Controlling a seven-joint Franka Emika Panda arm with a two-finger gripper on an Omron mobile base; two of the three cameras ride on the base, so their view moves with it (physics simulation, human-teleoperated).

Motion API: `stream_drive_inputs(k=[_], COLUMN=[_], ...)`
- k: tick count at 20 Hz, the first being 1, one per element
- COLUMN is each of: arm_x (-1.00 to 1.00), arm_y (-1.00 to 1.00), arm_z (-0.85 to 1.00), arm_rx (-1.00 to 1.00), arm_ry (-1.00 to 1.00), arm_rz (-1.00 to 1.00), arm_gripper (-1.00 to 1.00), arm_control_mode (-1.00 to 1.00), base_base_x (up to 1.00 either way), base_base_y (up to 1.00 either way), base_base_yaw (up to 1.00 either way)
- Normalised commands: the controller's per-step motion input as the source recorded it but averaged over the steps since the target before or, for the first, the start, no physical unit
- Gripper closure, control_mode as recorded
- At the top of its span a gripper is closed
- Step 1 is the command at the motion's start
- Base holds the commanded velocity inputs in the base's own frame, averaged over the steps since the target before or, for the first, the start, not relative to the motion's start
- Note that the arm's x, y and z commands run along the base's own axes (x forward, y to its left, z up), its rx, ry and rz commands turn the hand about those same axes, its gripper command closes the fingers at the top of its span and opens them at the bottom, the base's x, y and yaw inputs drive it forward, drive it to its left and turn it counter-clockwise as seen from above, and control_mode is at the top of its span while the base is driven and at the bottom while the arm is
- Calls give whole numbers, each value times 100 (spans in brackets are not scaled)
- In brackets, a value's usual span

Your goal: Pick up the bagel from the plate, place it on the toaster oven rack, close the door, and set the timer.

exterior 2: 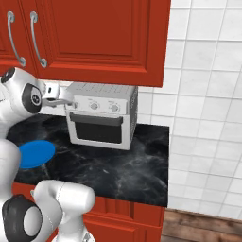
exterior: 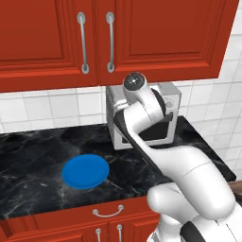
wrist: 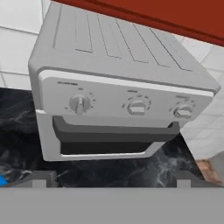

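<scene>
The grey toaster oven [wrist: 118,65] stands on the counter with its door [wrist: 116,135] shut, the dark glass facing me. The rack is hidden behind that door. No bagel shows on the blue plate [exterior: 85,171], which lies flat to the oven's left. My gripper [wrist: 113,178] is open and hovers in front of the oven's upper face, a short way off it, with nothing between its widely spread fingertips [wrist: 41,177]. In the right base view the gripper [exterior 2: 66,101] is level with the knob panel at the oven's left end. Three knobs line the panel, the middle knob nearest my centre line.
Red wall cabinets [exterior: 108,33] hang low above the oven. The black marble counter [exterior 2: 118,165] stretches to the right of the oven up to a tiled wall [exterior 2: 203,108]. Drawers with silver handles [exterior: 108,212] sit below the counter's front edge.
</scene>
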Motion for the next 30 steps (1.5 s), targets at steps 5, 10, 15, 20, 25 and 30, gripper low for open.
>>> stream_drive_inputs(k=[5,10,15,20,25,30], arm_x=[42,19,2,13,18,18], arm_y=[0,5,3,0,0,0], arm_z=[0,-4,-14,-13,-9,-14], arm_rx=[0,0,0,0,3,3], arm_ry=[0,0,0,0,0,0], arm_rz=[1,0,0,0,0,0], arm_gripper=[-100,-100,-100,-100,-100,-100], arm_control_mode=[-100,-100,-100,-100,-100,-100], base_base_x=[0,0,0,0,0,0], base_base_y=[0,0,0,0,0,0], base_base_yaw=[0,0,0,0,0,0])
